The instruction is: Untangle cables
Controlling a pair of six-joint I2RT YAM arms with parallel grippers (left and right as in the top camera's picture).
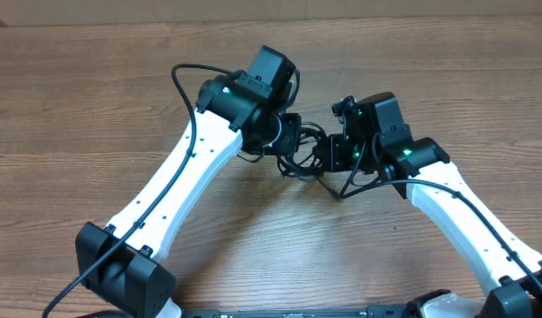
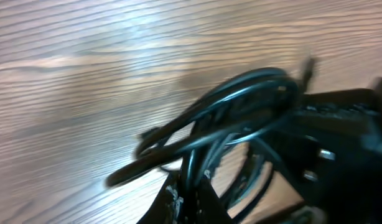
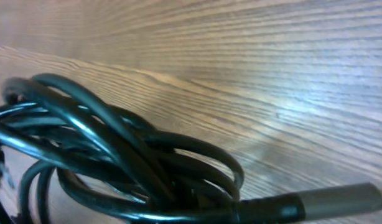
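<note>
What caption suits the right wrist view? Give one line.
Tangled black cables in loops, wooden table behind, one plug end at lower right.

The cables are glossy black and catch a faint blue-green sheen in the wrist views. One plug is dull dark grey. The bench is mid-brown wood with fine darker grain streaks and pale patches of glare. The left arm and right arm have white links and black joints, and the right arm carries a small green light.
</note>
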